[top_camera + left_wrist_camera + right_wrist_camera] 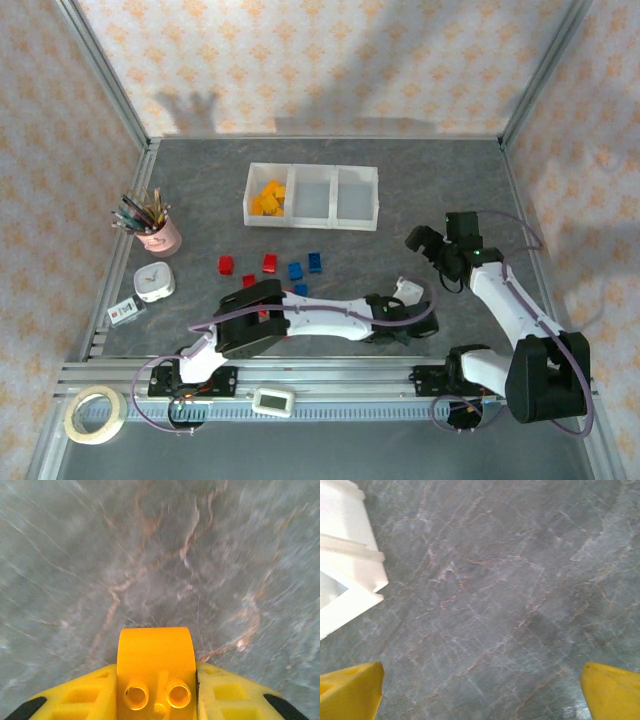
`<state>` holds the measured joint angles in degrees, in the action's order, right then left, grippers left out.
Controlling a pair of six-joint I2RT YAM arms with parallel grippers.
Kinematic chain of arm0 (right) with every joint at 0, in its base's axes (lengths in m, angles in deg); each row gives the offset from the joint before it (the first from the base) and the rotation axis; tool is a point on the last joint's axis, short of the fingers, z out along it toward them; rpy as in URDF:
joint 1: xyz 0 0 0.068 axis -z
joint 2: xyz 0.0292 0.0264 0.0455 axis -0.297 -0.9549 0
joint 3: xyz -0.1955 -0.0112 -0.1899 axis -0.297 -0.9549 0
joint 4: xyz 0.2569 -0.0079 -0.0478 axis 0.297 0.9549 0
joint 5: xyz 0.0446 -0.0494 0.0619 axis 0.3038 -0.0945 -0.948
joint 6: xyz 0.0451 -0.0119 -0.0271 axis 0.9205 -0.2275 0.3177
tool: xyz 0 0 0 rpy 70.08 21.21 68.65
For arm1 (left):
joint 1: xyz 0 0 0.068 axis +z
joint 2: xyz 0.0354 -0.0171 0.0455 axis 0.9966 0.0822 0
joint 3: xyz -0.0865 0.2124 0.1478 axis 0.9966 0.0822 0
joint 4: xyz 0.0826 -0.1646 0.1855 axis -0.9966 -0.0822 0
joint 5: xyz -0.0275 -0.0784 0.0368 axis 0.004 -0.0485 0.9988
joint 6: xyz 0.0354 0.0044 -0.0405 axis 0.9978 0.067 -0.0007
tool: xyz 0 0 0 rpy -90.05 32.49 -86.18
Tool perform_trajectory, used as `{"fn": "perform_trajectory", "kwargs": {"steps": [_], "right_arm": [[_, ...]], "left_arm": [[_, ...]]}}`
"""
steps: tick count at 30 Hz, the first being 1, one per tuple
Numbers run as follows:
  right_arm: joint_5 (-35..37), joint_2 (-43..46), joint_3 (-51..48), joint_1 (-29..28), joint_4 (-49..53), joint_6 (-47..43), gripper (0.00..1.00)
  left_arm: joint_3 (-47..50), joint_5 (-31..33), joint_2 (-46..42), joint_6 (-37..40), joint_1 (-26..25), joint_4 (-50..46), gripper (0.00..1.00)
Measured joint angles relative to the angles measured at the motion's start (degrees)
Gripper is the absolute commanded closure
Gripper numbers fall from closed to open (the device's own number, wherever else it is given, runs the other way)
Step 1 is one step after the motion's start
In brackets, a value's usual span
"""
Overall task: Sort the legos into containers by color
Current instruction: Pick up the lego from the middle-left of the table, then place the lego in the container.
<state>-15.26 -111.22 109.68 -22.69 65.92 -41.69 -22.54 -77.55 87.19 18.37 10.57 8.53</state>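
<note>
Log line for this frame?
left gripper: shut on yellow lego | right gripper: open | left bin: yellow legos | loose: red legos, blue legos

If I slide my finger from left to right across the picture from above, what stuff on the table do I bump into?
roll of tape → pink cup of pencils → red legos → blue legos → right arm

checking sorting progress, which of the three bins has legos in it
The left bin: it holds a pile of yellow-orange legos, while the middle bin and the right bin look empty.
</note>
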Motion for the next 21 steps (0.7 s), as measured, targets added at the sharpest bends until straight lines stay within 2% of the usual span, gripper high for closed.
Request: {"fn": "perform_trajectory", "kwargs": {"steps": [5,11,15,21], "right_arm": [[-2.38,-0.66,2.01,-0.26,-0.02,-1.11,0.00],[-4.35,-2.12,3.28,-5.55,-2.71,-0.76,0.00],[-4.66,-4.74,4.61,-12.20,-5.70,0.31,0.00],[-4.94,-8.57,6.86,-21.27,-10.95,1.57,0.00]], "left_arm": [[5.57,1.20,-13.86,-0.02,4.52,1.11,0.68],[11.69,3.58,-28.72,0.04,15.52,3.30,0.69],[14.19,5.03,-31.36,0.87,25.00,3.21,0.69],[16.24,5.84,-30.82,3.76,40.81,3.72,0.69]]}}
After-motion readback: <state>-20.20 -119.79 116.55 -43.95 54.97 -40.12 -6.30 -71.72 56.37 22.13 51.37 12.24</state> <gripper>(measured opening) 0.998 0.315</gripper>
